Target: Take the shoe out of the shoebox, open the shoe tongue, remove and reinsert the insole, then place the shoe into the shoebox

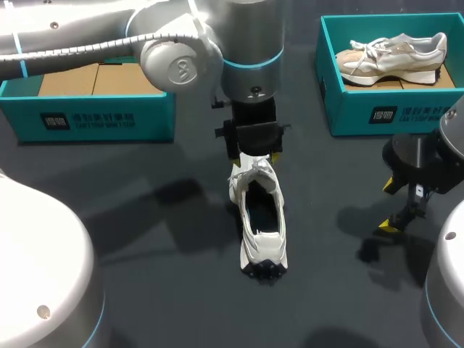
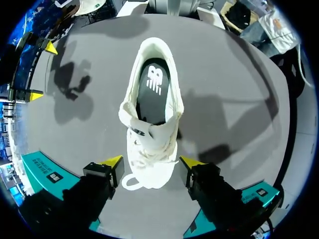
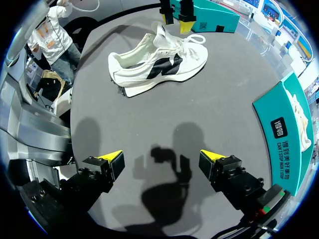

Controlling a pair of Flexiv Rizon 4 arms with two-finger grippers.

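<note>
Shoe (image 1: 261, 217) unboxed; tongue step pending.
It stands on the worktop (image 1: 145, 217), insole (image 2: 154, 89) seated; left fingers (image 2: 112, 162) wide astride the laces, right fingers (image 3: 112, 158) wide, apart. Insole cycle and reboxing remain.

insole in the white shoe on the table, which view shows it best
Left wrist view: it looks straight down into the shoe, the dark insole plain. Head view shows only a dark opening; right wrist view shows the shoe's side, insole hidden.
</note>
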